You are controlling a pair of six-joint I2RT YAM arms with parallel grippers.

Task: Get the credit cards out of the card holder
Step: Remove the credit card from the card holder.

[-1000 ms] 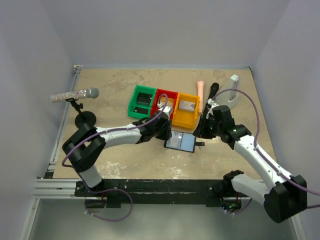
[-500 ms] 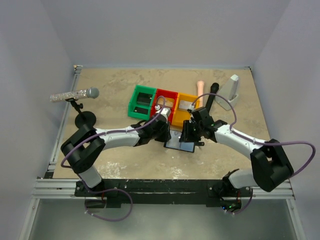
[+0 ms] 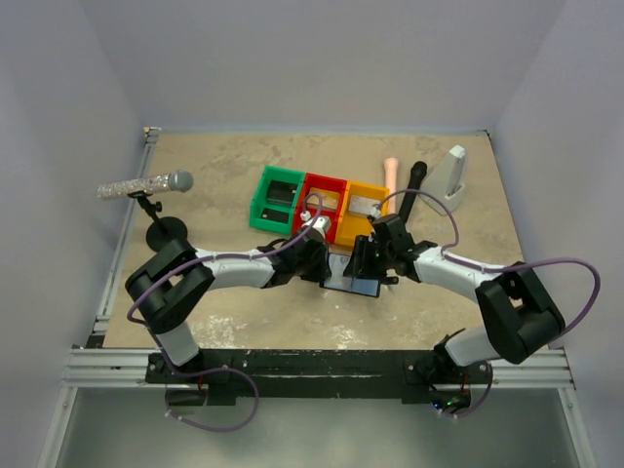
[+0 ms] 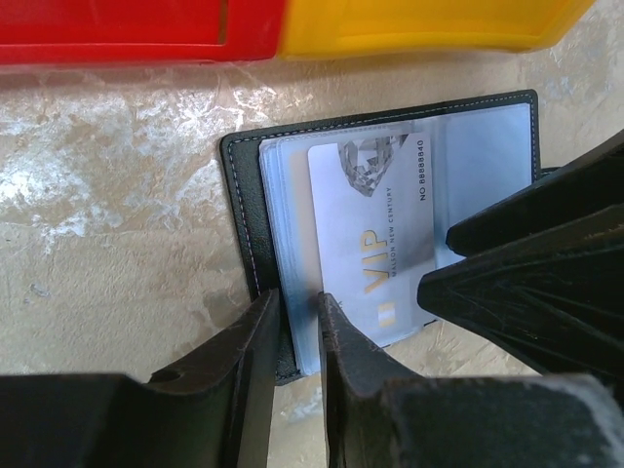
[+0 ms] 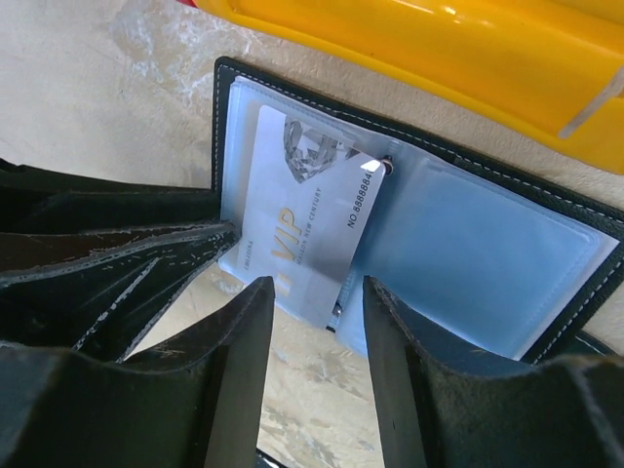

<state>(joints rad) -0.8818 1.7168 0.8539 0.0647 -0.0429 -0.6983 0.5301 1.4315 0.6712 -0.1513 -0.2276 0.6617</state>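
The card holder [image 3: 355,284] lies open on the table in front of the yellow bin, black outside with pale blue sleeves [image 5: 478,253]. A silvery credit card marked VIP [image 4: 375,244] sticks partly out of its left sleeve [image 5: 302,219]. My left gripper [image 4: 297,297] is closing on the card holder's left edge [image 4: 244,214], with the sleeve stack between its fingers [image 3: 327,269]. My right gripper [image 5: 317,288] is open, and its fingers straddle the card's near corner without touching it [image 3: 364,265]. No other credit cards show in the holder.
Joined green [image 3: 278,200], red [image 3: 320,205] and yellow [image 3: 361,219] bins stand just behind the holder. A microphone on a stand [image 3: 146,185] is at the left. A peach cylinder [image 3: 391,175], a black handle [image 3: 417,175] and a white wedge [image 3: 454,174] lie at the back right.
My right arm swung left from beside the yellow bin to the card holder and its jaws widened. My left gripper narrowed on the holder's edge.
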